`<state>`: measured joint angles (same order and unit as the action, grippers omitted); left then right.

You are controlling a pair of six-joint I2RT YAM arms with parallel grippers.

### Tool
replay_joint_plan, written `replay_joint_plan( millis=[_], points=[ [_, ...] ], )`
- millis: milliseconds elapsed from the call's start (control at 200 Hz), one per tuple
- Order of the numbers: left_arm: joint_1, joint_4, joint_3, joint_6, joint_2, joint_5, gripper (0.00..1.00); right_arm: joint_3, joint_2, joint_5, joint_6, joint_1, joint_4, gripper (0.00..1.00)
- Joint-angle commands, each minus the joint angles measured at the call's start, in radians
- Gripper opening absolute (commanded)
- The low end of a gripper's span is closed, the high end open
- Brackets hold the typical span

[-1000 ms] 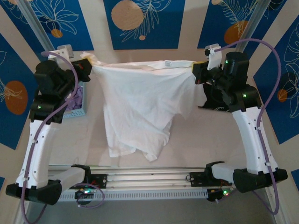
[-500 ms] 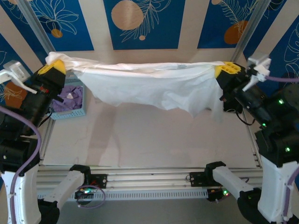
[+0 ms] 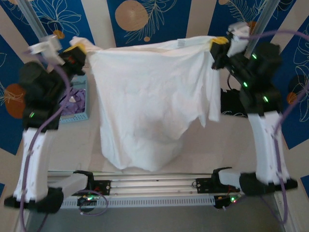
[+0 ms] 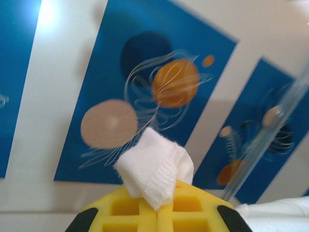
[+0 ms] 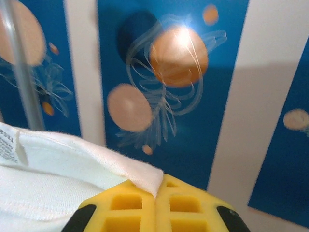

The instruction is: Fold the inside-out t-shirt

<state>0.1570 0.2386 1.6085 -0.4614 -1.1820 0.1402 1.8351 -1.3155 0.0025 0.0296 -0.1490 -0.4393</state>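
The white inside-out t-shirt (image 3: 145, 106) hangs in the air, stretched by its top edge between both raised arms, its lower part draping down to near the front rail. My left gripper (image 3: 77, 50) is shut on the shirt's left corner; a bunched white tuft (image 4: 154, 169) pokes out between the yellow fingers (image 4: 130, 210). My right gripper (image 3: 219, 42) is shut on the right corner, where a hemmed white edge (image 5: 140, 174) runs into the closed yellow fingers (image 5: 183, 205). A small label (image 5: 7, 142) shows on the cloth.
A blue basket (image 3: 79, 108) holding a lavender-purple garment (image 3: 72, 102) stands at the table's left, behind the left arm. A black garment (image 3: 231, 104) lies at the right, partly behind the right arm. The metal rail (image 3: 154, 186) runs along the front edge.
Both arms have risen and swung the shirt up; the cloth, which was pulled flat and short half a second ago, now hangs down long again toward the front rail.
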Motion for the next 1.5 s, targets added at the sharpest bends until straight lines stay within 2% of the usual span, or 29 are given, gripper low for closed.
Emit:
replay_joint_plan(
  millis=[0, 150, 205, 280, 365, 405, 450, 560, 625, 720, 815, 945, 1025, 1125, 1210, 1345, 1450, 1495],
  points=[
    [-0.002, -0.071, -0.021, 0.029, -0.194, -0.062, 0.0, 0.06, -0.197, 0.088, 0.038, 0.03, 0.085, 0.0],
    [-0.002, -0.094, 0.089, 0.053, -0.515, -0.094, 0.0, 0.287, -0.571, 0.109, 0.004, 0.034, 0.042, 0.0],
    [-0.003, -0.049, 0.173, 0.059, -0.631, -0.089, 0.1, 0.438, -0.725, 0.117, -0.017, 0.032, -0.052, 0.06],
    [-0.003, 0.058, 0.301, 0.083, -0.755, -0.072, 0.31, 0.682, -0.921, 0.149, -0.04, 0.031, -0.238, 0.23],
    [-0.003, 0.16, 0.334, 0.097, -0.792, -0.096, 0.5, 0.795, -1.006, 0.157, -0.057, 0.034, -0.382, 0.39],
    [-0.004, 0.175, 0.29, 0.101, -0.766, -0.099, 0.55, 0.755, -0.991, 0.16, -0.065, 0.033, -0.409, 0.46],
    [-0.005, 0.172, 0.192, 0.088, -0.711, -0.09, 0.59, 0.637, -0.928, 0.165, -0.077, 0.028, -0.402, 0.52],
    [0.01, 0.037, -0.19, 0.004, -0.499, -0.007, 0.65, 0.138, -0.669, 0.158, -0.15, 0.007, -0.238, 0.55],
    [0.05, -0.03, -0.415, -0.035, -0.367, 0.019, 0.66, -0.114, -0.515, 0.133, -0.217, -0.004, -0.166, 0.56],
    [0.161, 0.008, -0.64, -0.044, -0.21, 0.012, 0.66, -0.391, -0.35, 0.038, -0.296, -0.031, -0.127, 0.56],
    [0.335, 0.048, -0.824, -0.098, -0.106, 0.011, 0.65, -0.589, -0.227, 0.076, -0.316, -0.073, -0.157, 0.57],
    [0.6, 0.077, -0.985, -0.238, -0.05, -0.07, 0.65, -0.766, -0.095, 0.078, -0.333, -0.067, -0.165, 0.57],
    [0.693, 0.08, -1.03, -0.29, -0.062, -0.125, 0.64, -0.819, -0.054, 0.058, -0.339, -0.066, -0.149, 0.57],
    [0.742, 0.05, -1.034, -0.293, -0.115, -0.152, 0.6, -0.845, -0.043, 0.033, -0.348, -0.067, -0.128, 0.57],
    [0.761, -0.006, -1.014, -0.28, -0.175, -0.155, 0.52, -0.848, -0.045, 0.006, -0.354, -0.07, -0.118, 0.57],
    [0.778, -0.04, -0.979, -0.272, -0.25, -0.153, 0.25, -0.866, -0.024, 0.009, -0.366, -0.071, -0.124, 0.57],
    [0.768, 0.034, -0.959, -0.245, -0.197, -0.23, 0.0, -0.892, 0.012, 0.008, -0.381, -0.048, -0.142, 0.57],
    [0.743, 0.085, -0.951, -0.221, -0.146, -0.261, 0.0, -0.906, 0.039, -0.01, -0.389, -0.025, -0.148, 0.57]
  ],
)
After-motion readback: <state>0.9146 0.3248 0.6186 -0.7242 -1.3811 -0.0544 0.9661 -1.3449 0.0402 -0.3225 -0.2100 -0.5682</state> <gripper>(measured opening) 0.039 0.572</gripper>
